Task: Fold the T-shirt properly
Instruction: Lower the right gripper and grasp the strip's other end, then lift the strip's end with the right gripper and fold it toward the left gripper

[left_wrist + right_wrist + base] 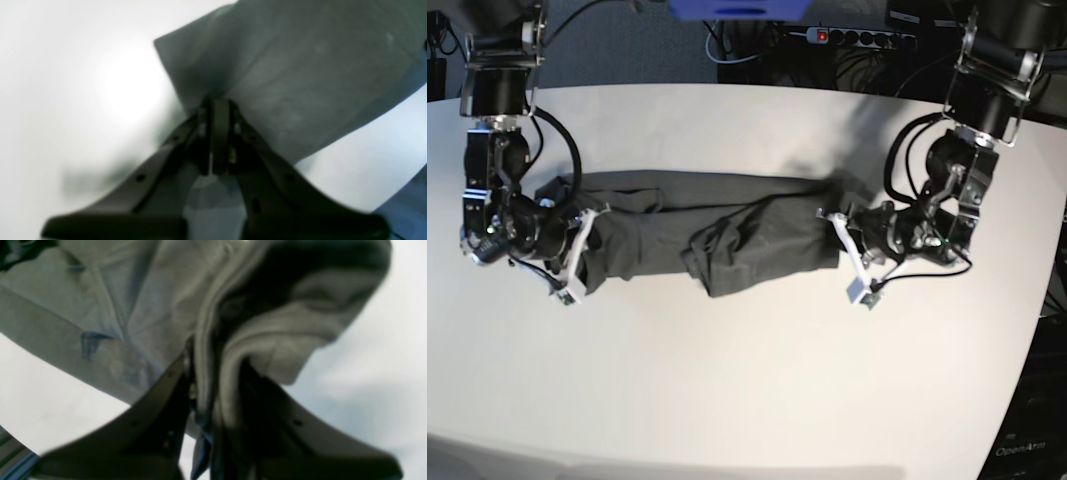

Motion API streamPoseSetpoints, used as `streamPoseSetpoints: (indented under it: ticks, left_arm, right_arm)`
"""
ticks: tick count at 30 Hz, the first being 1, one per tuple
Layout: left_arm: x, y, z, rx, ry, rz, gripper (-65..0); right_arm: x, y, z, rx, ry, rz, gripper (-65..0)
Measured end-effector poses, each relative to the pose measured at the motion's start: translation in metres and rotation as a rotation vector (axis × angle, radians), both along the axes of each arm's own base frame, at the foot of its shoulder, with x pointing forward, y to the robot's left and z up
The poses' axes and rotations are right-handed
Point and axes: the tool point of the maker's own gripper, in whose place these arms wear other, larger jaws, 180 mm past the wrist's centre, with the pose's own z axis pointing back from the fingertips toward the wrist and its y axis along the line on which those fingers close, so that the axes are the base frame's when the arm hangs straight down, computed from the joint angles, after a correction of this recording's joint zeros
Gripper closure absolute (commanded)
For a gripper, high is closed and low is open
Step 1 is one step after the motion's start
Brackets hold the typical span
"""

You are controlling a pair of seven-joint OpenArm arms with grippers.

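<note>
Grey soft cotton, the dark short-sleeved T-shirt (717,235) lies stretched across the white straight-edged bench (747,400), its long axis running from arm to arm. The left tool (218,106) is clamped on 1 end's edge; the right tool (213,373) pinches a bunched hem at the other. Both sit equally near, so any fold must swing sideways across that axis.
</note>
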Motion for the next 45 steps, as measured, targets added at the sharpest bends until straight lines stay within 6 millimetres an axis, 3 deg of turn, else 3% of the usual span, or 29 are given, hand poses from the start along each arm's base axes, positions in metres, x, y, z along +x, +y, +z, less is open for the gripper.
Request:
streamPoseSetpoints:
  ticks: [3, 9, 12, 19, 21, 28, 39, 45]
  left_arm:
    - [0.006, 0.005, 0.005, 0.001, -0.019, 0.021, -1.9]
    - [0.023, -0.015, 0.040, -0.081, -0.106, 0.039, -1.9]
    - [0.017, -0.006, 0.047, -0.053, -0.070, 0.031, -1.9]
    - [-0.006, 0.051, 0.030, 0.069, 0.014, 0.079, -1.9]
    - [-0.011, 0.059, 0.025, 0.091, 0.027, 0.085, -1.9]
    - [-0.011, 0.056, 0.015, 0.154, 0.018, 0.081, -1.9]
    - [-0.007, 0.040, -0.006, 0.159, 0.018, 0.108, -1.9]
    - [-0.002, 0.042, -0.015, 0.125, 0.010, 0.139, -1.9]
  right_arm:
    - [-0.001, 0.001, -0.001, -0.001, 0.003, 0.003, -0.7]
    - [-0.002, 0.002, -0.002, 0.001, 0.005, 0.006, -0.7]
    - [-0.002, 0.002, -0.002, 0.001, 0.005, 0.006, -0.7]
    - [-0.001, 0.001, -0.001, -0.007, 0.011, 0.007, -0.7]
    - [0.000, 0.002, 0.000, -0.008, 0.010, 0.008, -0.7]
    - [0.010, 0.008, 0.028, -0.036, -0.075, 0.042, -0.7]
    - [0.012, 0.013, 0.031, -0.043, -0.064, 0.045, -0.7]
    - [0.014, 0.031, 0.031, -0.005, -0.064, 0.050, -0.7]
